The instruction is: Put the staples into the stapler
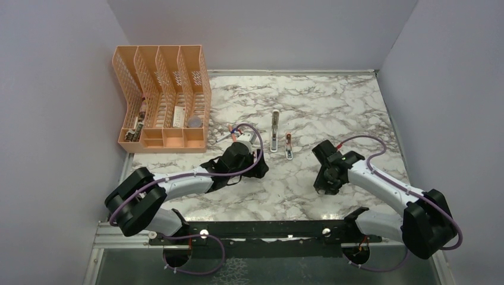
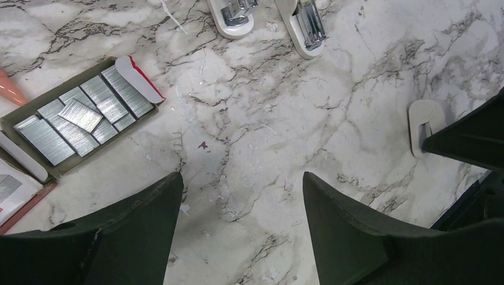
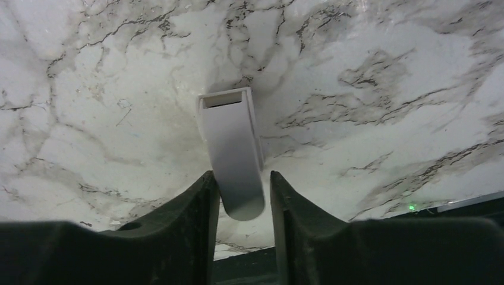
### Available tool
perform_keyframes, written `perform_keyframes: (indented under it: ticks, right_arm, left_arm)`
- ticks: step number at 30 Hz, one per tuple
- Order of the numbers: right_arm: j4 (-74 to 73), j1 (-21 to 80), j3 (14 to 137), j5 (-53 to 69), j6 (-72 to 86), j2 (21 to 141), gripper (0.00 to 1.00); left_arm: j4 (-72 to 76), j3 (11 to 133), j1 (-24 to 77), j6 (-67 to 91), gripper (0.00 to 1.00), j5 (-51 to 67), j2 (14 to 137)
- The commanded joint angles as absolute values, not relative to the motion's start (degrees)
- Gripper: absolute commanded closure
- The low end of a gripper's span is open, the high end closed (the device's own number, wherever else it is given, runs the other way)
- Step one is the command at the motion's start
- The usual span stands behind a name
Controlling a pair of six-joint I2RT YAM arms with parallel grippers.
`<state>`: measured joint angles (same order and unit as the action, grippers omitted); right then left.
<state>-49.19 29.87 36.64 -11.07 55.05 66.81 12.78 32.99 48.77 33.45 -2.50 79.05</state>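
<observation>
The stapler lies at mid table as two slim white bars with silver metal inside, also at the top of the left wrist view. Grey staples fill an open cardboard box to the left of my left gripper, which hangs open over bare marble. My right gripper straddles a separate small white stapler piece. Its left finger touches the piece and a slim gap shows at the right finger. That piece lies right of the left gripper.
An orange mesh desk organizer with small items stands at the back left. White walls close the table at the back and both sides. An orange pointed tip lies beside the staple box. My right gripper is just right of the left one.
</observation>
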Motion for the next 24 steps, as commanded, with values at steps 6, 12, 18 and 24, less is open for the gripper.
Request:
perform_keyframes:
  ticks: [6,12,18,24]
  right_arm:
    - [-46.2,30.4,37.7,-9.4,53.0,59.6,0.79]
    - [-34.0,30.4,35.2,5.8,49.9,60.2,0.79]
    - [-20.9,30.5,32.3,18.7,51.0,64.0,0.79]
    - [-12.4,30.7,31.4,25.9,55.6,68.2,0.78]
  left_arm:
    - [15.7,35.5,48.8,35.1,0.26,-1.1,83.2]
    - [17.9,35.3,48.8,38.7,0.23,1.7,83.4]
    - [26.6,28.8,48.9,43.6,0.09,5.3,81.9]
    - [34.9,25.5,50.2,43.5,0.12,9.3,82.5]
